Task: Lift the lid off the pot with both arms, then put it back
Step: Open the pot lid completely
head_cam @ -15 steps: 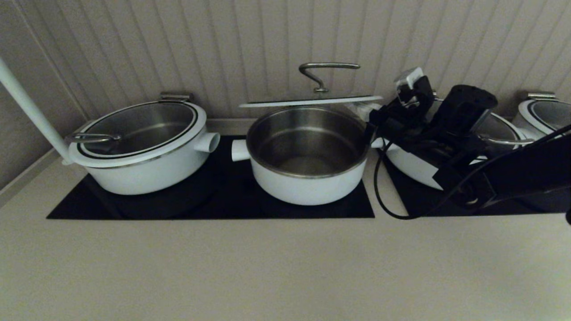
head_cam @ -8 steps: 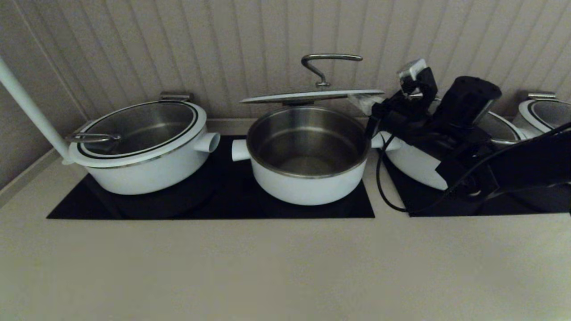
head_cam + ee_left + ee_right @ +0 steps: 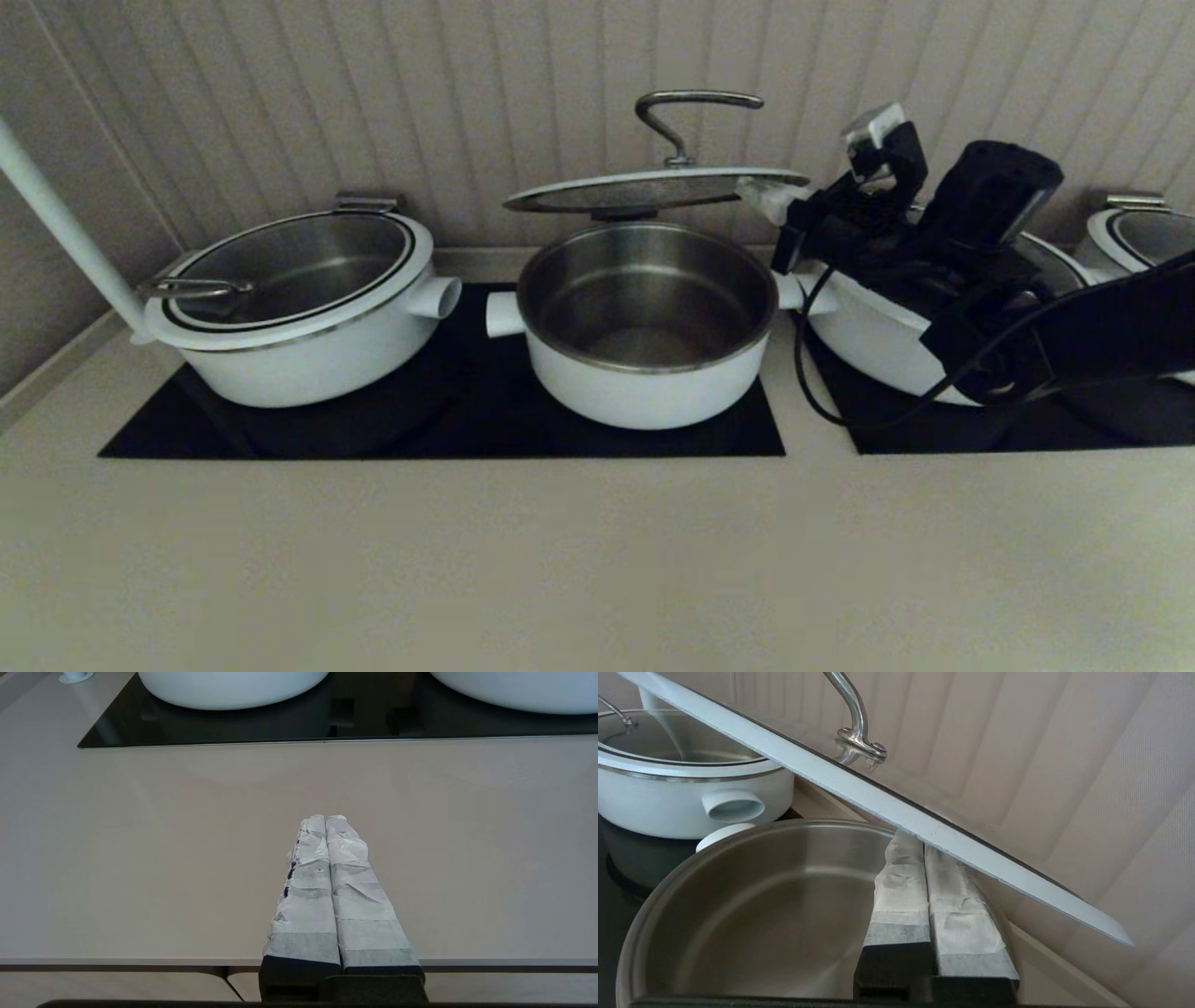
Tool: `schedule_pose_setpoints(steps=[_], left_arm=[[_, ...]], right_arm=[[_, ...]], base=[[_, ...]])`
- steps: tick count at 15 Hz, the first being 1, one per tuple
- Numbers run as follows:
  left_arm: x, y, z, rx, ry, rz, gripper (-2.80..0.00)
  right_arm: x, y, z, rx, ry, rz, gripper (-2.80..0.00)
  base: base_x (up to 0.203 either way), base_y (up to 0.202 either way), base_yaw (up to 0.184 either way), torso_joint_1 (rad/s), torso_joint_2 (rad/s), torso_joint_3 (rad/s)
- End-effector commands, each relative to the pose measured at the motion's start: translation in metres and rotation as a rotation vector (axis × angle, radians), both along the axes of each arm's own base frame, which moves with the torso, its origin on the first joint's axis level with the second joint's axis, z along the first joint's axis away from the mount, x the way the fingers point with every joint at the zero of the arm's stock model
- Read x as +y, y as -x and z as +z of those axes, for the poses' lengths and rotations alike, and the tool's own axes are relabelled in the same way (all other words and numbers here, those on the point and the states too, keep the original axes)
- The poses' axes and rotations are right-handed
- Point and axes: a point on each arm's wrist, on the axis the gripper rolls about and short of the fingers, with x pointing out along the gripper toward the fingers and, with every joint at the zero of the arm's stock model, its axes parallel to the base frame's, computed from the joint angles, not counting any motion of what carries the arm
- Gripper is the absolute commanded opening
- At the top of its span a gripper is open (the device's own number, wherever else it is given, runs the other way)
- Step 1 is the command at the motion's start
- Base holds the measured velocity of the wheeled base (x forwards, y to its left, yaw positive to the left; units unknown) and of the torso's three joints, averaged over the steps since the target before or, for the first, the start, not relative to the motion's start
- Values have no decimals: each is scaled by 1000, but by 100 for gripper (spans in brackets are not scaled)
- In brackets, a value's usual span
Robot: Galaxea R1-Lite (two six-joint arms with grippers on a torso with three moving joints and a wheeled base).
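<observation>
The pot stands open in the middle of the black cooktop, its steel bowl showing; it also shows in the right wrist view. The lid hangs above it, raised at its right edge, with the steel bar handle on top. My right gripper is shut. Its white-wrapped fingers lie pressed together under the lid's white rim and hold it up from below; the gripper is over the pot's right edge. My left gripper is shut and empty over the bare counter, out of the head view.
A lidded white pot stands to the left and another to the right, partly behind my right arm. A further pot is at the far right. A white pole leans at the left. The panelled wall is close behind.
My right gripper has moved up with the lid resting on it. The lid now sits higher above the pot and its underside shows. The left arm has not moved.
</observation>
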Motion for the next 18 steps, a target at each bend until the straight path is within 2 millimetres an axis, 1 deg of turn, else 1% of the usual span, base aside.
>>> schedule_pose_setpoints(steps=[1, 4, 7, 13, 18], left_arm=[[0, 0, 0, 0, 0, 1, -280], [0, 0, 0, 0, 0, 0, -280], [0, 0, 0, -2, 0, 1, -280], [0, 0, 0, 0, 0, 1, -280], [0, 0, 0, 0, 0, 1, -280]], right_arm=[[-1, 2, 8, -26, -5, 0, -280], [-1, 3, 11, -32, -7, 0, -280], [-3, 5, 8, -20, -4, -3, -280], [-25, 6, -5, 32, 10, -57, -280], [-34, 7, -9, 49, 14, -78, -280]], base=[[0, 0, 0, 0, 0, 0], [0, 0, 0, 0, 0, 0], [0, 0, 0, 0, 0, 0], [0, 0, 0, 0, 0, 0], [0, 0, 0, 0, 0, 0]])
